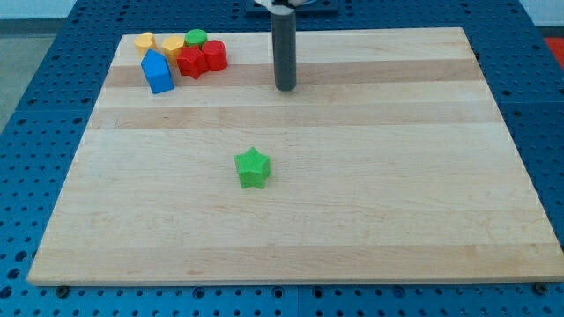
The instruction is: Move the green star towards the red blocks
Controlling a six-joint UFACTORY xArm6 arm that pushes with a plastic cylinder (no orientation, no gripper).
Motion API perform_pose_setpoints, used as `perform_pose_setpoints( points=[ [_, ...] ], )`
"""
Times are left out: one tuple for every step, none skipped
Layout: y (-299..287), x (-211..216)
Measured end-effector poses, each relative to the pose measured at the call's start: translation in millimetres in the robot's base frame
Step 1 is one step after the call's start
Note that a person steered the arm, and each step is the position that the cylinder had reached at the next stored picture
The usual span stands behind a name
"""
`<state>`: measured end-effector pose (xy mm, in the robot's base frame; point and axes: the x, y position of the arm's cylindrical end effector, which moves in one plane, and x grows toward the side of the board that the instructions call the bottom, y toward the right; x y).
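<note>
The green star (253, 167) lies alone near the middle of the wooden board (397, 202). Two red blocks sit at the view's top left: a red star-like block (191, 62) and a red round-edged block (214, 55), touching each other. My tip (285, 88) rests on the board above and slightly right of the green star, well apart from it, and to the right of the red blocks.
Beside the red blocks at the top left are a blue block (158, 72), a yellow block (144, 41), another yellow block (173, 46) and a green round block (196, 38). A blue pegboard surface (35, 106) surrounds the board.
</note>
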<state>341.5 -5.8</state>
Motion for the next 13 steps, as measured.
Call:
perform_pose_setpoints(
  points=[
    [5, 51],
    [7, 103],
    [7, 150],
    [-7, 167],
    [-45, 163],
    [-80, 147],
    [-111, 131],
    [-114, 119],
    [-114, 94],
    [-114, 69],
    [-114, 48],
    [-112, 44],
    [-98, 43]
  ],
)
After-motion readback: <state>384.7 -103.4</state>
